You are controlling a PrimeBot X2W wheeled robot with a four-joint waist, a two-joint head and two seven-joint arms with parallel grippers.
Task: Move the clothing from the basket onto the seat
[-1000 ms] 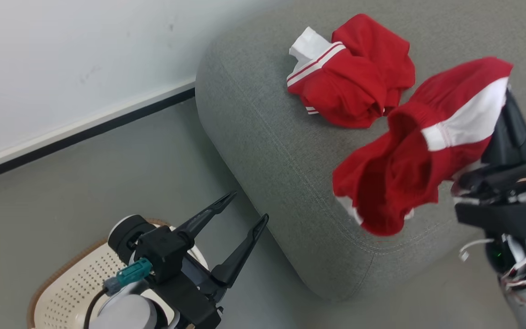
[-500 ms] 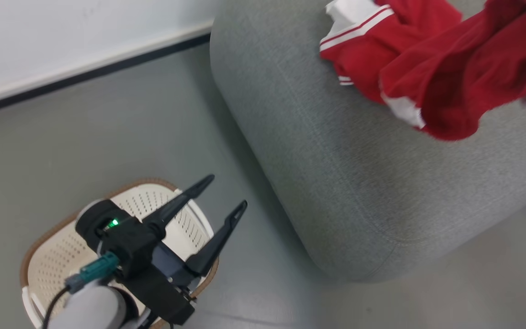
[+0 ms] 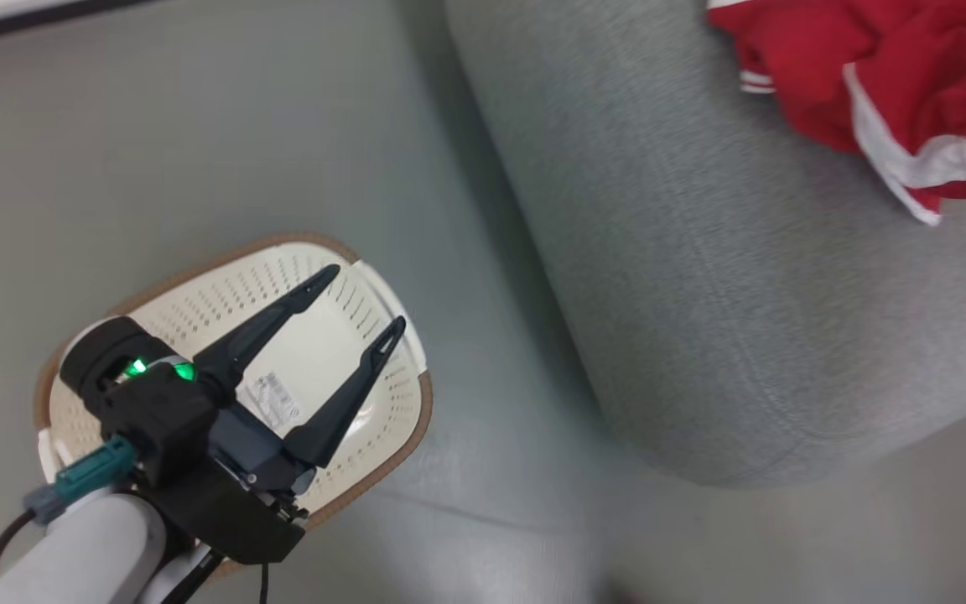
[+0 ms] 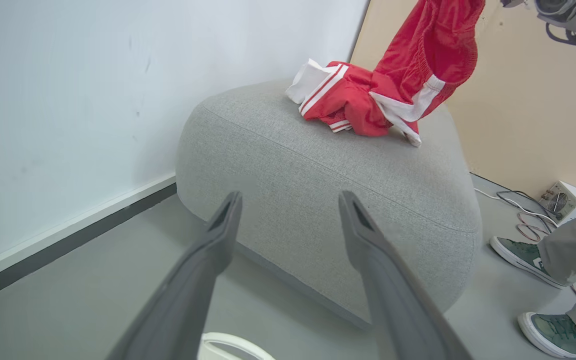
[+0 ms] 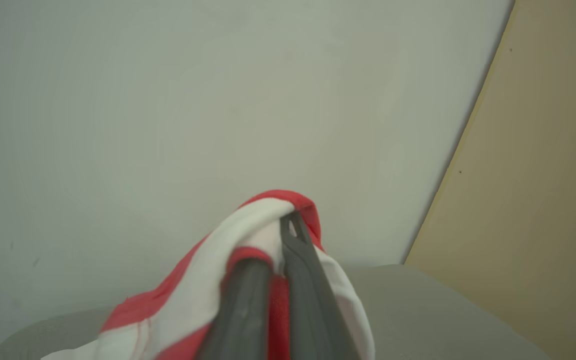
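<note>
Currently I note red shorts (image 4: 428,55) hanging long-axis vertical, hem touching the seat (image 4: 318,175) beside a crumpled red garment (image 4: 338,97). Right gripper (image 5: 274,242): jaws clamped on the shorts. Left gripper (image 3: 363,298): jaws wide, empty, over the basket (image 3: 198,302).

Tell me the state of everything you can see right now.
basket: empty, on the floor.
crumpled garment: lying on the seat.
hanging garment: held up by the right gripper, lower end on the seat.
left gripper: open, empty, above the basket.
right gripper: shut on the hanging garment.
</note>
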